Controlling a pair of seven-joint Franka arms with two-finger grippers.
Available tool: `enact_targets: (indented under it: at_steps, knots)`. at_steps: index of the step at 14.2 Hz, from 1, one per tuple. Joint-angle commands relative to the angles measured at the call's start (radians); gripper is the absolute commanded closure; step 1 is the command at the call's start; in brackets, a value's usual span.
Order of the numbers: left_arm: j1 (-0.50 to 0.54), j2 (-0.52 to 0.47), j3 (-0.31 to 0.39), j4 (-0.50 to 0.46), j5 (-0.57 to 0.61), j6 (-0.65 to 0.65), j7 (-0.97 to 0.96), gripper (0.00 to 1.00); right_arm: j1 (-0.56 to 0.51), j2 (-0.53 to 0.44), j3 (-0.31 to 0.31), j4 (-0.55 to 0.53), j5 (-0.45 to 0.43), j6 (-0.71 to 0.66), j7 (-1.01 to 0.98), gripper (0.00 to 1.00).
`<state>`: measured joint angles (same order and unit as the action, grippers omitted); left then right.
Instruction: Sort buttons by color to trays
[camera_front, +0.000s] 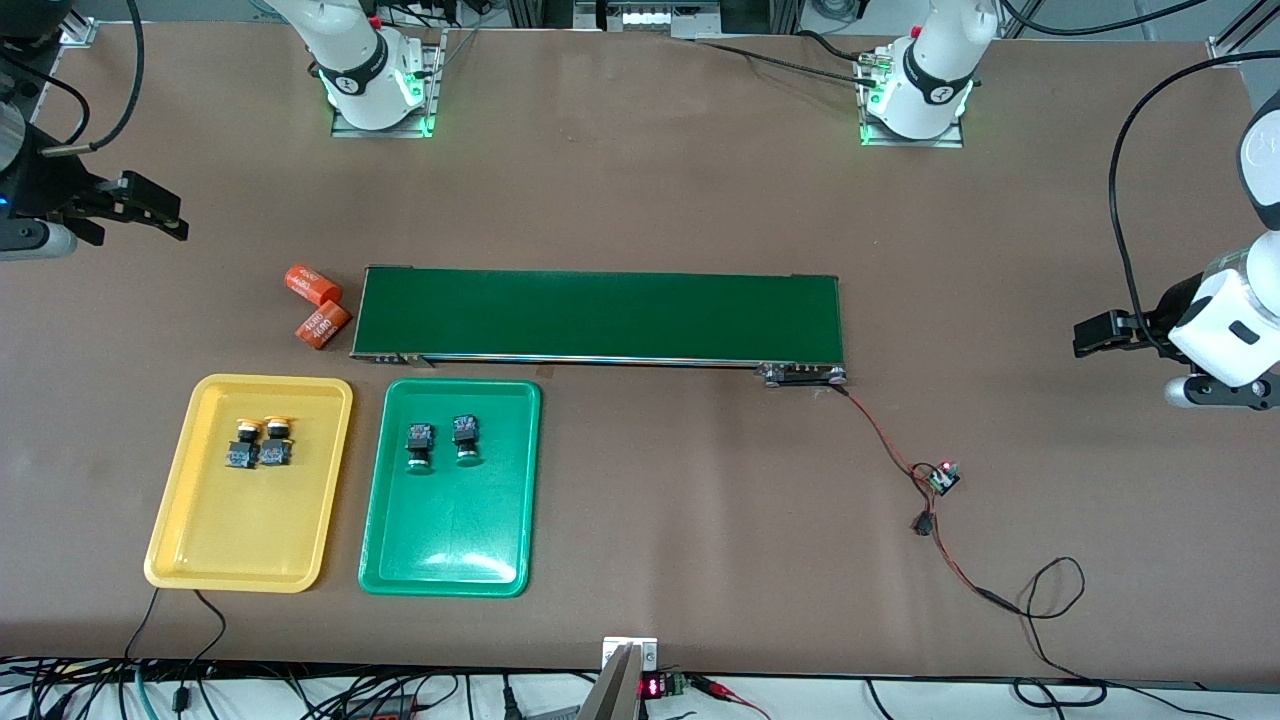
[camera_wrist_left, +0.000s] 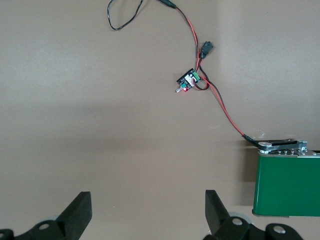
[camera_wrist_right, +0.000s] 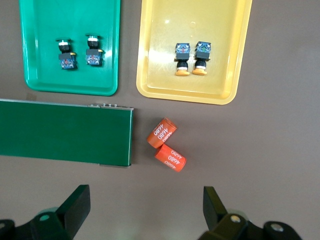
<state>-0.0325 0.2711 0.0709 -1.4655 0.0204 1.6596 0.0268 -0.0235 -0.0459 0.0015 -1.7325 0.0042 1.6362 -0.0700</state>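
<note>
Sorting looks done: two yellow-capped black buttons (camera_front: 258, 443) lie in the shallow yellow plastic tray (camera_front: 190, 560), two green-capped black buttons (camera_front: 442, 444) in the green plastic tray (camera_front: 400, 575) at its 3 o'clock. Left gripper (camera_front: 1085, 335) and right gripper (camera_front: 160, 212) wait released, w/ nothing held; no next pick needed, I think.

Orange cylinder nearer the conveyor belt (camera_wrist_right: 162, 132): white print "4680", seen in the right wrist view.
Second orange cylinder (camera_wrist_right: 170, 157): white print "4680", same view.
Red digit display at the table edge nearest the front camera (camera_front: 651, 687): lit, digits unreadable.
Arm base marks (camera_front: 347, 82): round badge, not legible.
Buttons and trays: no readable text.
</note>
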Motion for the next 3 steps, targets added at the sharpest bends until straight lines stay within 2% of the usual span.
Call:
enact_targets:
  at_steps: [1, 3]
  knots:
    - [0.003, 0.000, -0.002, 0.005, -0.014, 0.005, 0.021, 0.00, 0.001, 0.001, 0.006, 0.004, -0.010, 0.008, 0.029, 0.00]
    - [0.003, 0.000, -0.002, 0.007, -0.014, 0.005, 0.021, 0.00, 0.001, 0.003, 0.006, 0.004, -0.012, 0.005, 0.026, 0.00]
